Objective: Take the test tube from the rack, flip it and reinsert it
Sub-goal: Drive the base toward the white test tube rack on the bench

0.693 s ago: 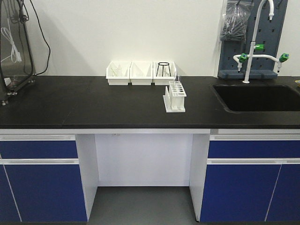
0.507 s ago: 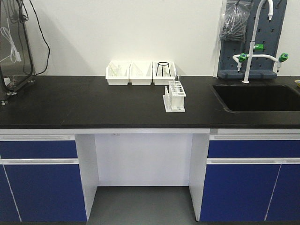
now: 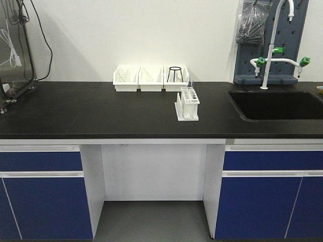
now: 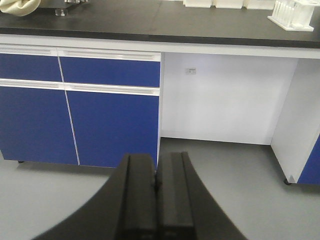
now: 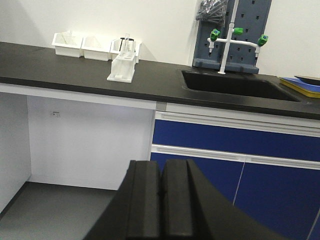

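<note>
The small white rack (image 3: pixel 187 104) stands on the black counter, right of its middle; it also shows far off as the rack (image 5: pixel 122 68) and the rack (image 4: pixel 293 13). A slim clear test tube (image 3: pixel 190 88) rises upright from its back row, and the test tube (image 5: pixel 127 44) pokes above it in the right wrist view. My left gripper (image 4: pixel 156 172) is shut with nothing in it, at about counter height before the blue cabinets. My right gripper (image 5: pixel 161 177) is likewise shut and empty, just above counter height. Neither arm shows in the front view.
Three white bins (image 3: pixel 151 78) line the wall behind the rack, one holding a black wire stand (image 3: pixel 175 73). A sink (image 3: pixel 275 105) with a green-handled tap (image 3: pixel 277 50) lies to the right. Blue cabinets (image 4: pixel 80 115) flank an open knee space (image 3: pixel 154 171). Equipment with cables (image 3: pixel 15 45) stands far left.
The front view has drifted slightly: the bench scene sits a few pixels further left than before. The rack and tube stand as they did.
</note>
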`<state>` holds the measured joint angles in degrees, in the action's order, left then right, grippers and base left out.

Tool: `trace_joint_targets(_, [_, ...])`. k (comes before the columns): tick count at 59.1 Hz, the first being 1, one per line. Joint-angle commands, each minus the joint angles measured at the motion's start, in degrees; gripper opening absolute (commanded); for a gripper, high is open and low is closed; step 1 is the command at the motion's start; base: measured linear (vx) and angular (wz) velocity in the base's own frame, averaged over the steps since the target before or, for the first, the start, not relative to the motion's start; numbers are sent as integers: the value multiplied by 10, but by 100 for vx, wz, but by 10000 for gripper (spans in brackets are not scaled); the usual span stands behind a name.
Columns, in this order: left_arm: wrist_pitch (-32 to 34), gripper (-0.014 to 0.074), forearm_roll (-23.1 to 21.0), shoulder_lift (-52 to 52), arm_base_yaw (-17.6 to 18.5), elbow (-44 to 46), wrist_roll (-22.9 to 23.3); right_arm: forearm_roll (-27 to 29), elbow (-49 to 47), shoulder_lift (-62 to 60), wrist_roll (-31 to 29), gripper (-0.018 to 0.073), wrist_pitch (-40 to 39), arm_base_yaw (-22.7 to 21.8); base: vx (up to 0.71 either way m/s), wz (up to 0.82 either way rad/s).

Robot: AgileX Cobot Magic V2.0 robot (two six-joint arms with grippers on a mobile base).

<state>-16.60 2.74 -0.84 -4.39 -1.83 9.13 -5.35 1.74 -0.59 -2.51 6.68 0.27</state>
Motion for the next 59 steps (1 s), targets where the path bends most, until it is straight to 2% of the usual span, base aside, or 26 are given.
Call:
trace_joint_targets(1, [50, -6, -2, -7, 4, 0, 0, -3, 0, -6, -6, -13, -44, -2, 4, 1])
trace_joint_targets(27, [50, -6, -2, -7, 4, 0, 0, -3, 0, -6, -6, -13, -44, -2, 14, 4])
trace_joint_targets(59, [50, -6, -2, -7, 4, 0, 0, -3, 0, -6, -6, -13, -44, -2, 31, -4])
